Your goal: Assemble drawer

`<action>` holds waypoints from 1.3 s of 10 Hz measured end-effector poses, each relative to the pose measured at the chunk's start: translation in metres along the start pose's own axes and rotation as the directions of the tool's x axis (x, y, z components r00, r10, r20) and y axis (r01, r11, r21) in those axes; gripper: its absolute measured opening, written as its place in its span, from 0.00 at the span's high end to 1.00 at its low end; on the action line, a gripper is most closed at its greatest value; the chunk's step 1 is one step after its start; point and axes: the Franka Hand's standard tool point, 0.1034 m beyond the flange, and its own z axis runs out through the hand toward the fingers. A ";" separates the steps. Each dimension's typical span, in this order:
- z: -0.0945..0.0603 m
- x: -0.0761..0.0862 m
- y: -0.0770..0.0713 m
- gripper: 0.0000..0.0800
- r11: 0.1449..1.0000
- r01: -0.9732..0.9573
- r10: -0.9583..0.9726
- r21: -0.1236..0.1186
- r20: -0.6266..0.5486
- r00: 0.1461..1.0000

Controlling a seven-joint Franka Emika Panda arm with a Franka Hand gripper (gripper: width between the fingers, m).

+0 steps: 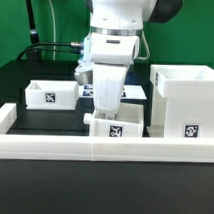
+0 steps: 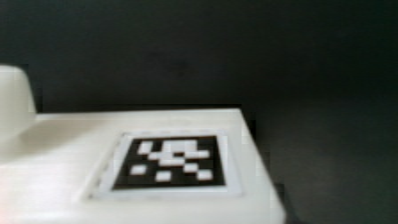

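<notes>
Our hand (image 1: 108, 95) sits over the near tray (image 1: 118, 123), grip hidden from us; it and the far tray (image 1: 50, 93) lie outside the housing (image 1: 185, 103).

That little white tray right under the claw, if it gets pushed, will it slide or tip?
The tray will probably slide, not tip: it looks low, boxy and flat on the black mat. Its white walls look like hard plastic, so likely stiff and fairly light. The smooth finish may be slippery to pinch.
</notes>
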 end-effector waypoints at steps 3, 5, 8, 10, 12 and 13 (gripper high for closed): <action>-0.003 0.009 0.005 0.95 1.000 0.008 -0.009 -0.030 -0.007 1.000; -0.001 0.009 0.004 0.95 0.999 0.005 -0.006 -0.040 -0.010 1.000; -0.002 0.010 0.005 0.95 1.000 0.007 -0.007 -0.024 -0.008 1.000; -0.002 0.010 0.005 0.95 1.000 0.006 -0.006 -0.024 -0.008 1.000; -0.002 0.012 0.005 0.95 1.000 0.009 -0.009 -0.019 -0.008 1.000; -0.003 0.017 0.004 0.95 1.000 0.016 -0.016 -0.014 -0.010 1.000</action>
